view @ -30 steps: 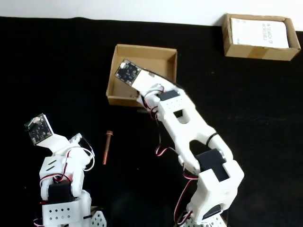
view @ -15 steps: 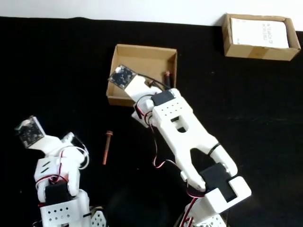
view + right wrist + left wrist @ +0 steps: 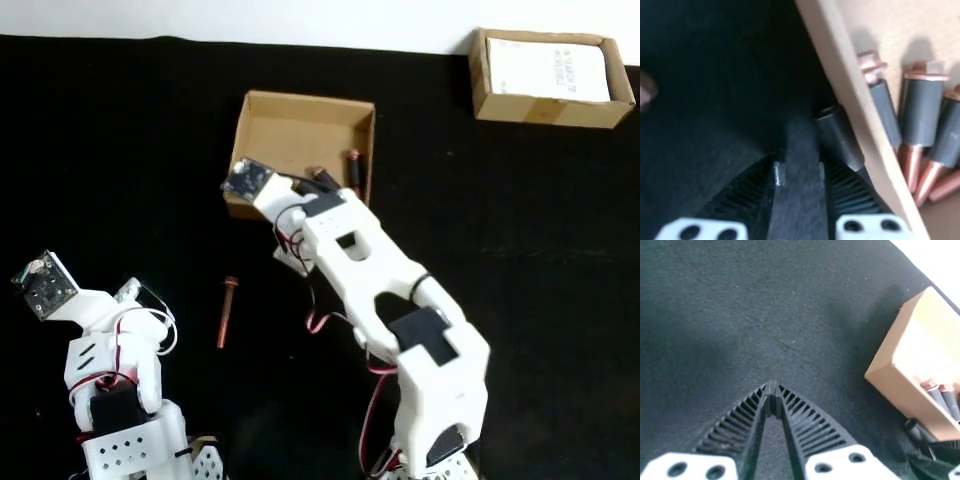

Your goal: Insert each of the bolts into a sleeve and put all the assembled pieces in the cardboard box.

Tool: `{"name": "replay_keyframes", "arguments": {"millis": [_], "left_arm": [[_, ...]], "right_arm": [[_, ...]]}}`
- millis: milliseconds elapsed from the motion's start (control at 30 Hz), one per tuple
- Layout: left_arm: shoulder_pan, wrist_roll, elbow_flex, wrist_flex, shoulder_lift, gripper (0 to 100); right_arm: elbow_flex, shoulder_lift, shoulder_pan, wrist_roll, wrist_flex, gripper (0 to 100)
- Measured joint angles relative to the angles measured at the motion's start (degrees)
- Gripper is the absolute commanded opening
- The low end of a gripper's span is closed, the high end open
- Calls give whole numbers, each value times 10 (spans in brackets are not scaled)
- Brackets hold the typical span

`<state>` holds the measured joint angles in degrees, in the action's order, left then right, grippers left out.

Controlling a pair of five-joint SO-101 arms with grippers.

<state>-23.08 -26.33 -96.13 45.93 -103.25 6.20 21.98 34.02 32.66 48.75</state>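
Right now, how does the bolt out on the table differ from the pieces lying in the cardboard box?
The loose bolt is bare copper along its shank; the boxed pieces each wear a dark sleeve. The bolt lies alone on the black table, outside the cardboard box; the pieces lie side by side inside it. Both have copper flanged heads.

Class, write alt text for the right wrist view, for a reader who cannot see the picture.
The right gripper, jaws slightly apart, hangs over a black table beside a loose dark sleeve lying just outside the wall of a cardboard box. Inside the box lie several copper bolts already fitted in dark sleeves.
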Motion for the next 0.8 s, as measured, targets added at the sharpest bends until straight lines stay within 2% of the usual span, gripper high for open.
{"name": "replay_keyframes", "arguments": {"millis": [400, 467, 567, 800], "left_arm": [[0, 0, 0, 0, 0, 10], [0, 0, 0, 0, 0, 10], [0, 0, 0, 0, 0, 10], [0, 0, 0, 0, 0, 10]], "right_arm": [[-66, 69, 1, 0, 0, 118], [-82, 87, 1, 0, 0, 92], [-111, 118, 1, 1, 1, 2], [-145, 141, -6, 1, 4, 14]]}}
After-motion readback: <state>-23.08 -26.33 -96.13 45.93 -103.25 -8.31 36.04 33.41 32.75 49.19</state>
